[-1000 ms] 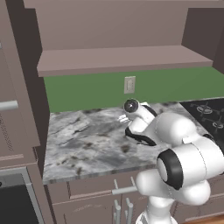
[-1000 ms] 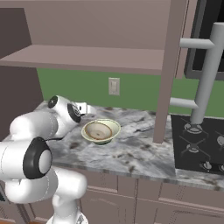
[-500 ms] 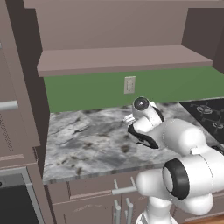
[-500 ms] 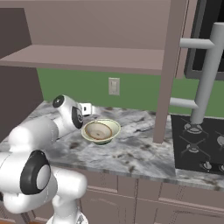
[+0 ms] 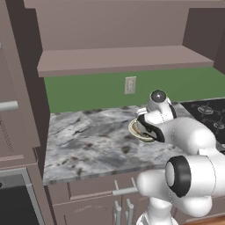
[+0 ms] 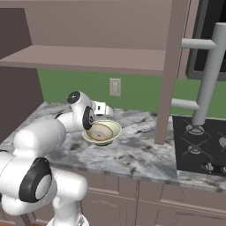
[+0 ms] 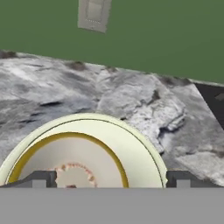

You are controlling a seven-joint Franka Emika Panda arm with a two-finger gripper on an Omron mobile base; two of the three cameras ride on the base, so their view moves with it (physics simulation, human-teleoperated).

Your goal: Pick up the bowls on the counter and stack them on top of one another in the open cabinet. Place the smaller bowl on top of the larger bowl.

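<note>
Fingers (image 7: 107,179): standing spread wide and released, grasping nothing, one dark tip at each side of the larger bowl's rim in the hand view, poised over the bowls.

Larger bowl (image 6: 114,129): pale cream-green, sitting upright on the marbled surface (image 6: 141,150), towards its back half, in front of the green wall (image 5: 92,90) and just below the outlet plate (image 6: 114,87).

Smaller bowl (image 6: 99,132): tan-brown with a whitish mottled inside, lying nested inside the larger bowl; its brown rim is showing as a ring within the cream rim in the hand view.

Open cabinet (image 5: 118,59): mauve-brown, hanging above the surface, its long shelf board lying bare.

Arm (image 5: 184,136): white, reaching forward from the base and bending down over the bowls, partly covering them in the left base view.

Stovetop (image 6: 201,143): black, lying to the right of the surface.

Drawers (image 5: 88,189): brown, with silver handles, sitting beneath the surface.
</note>
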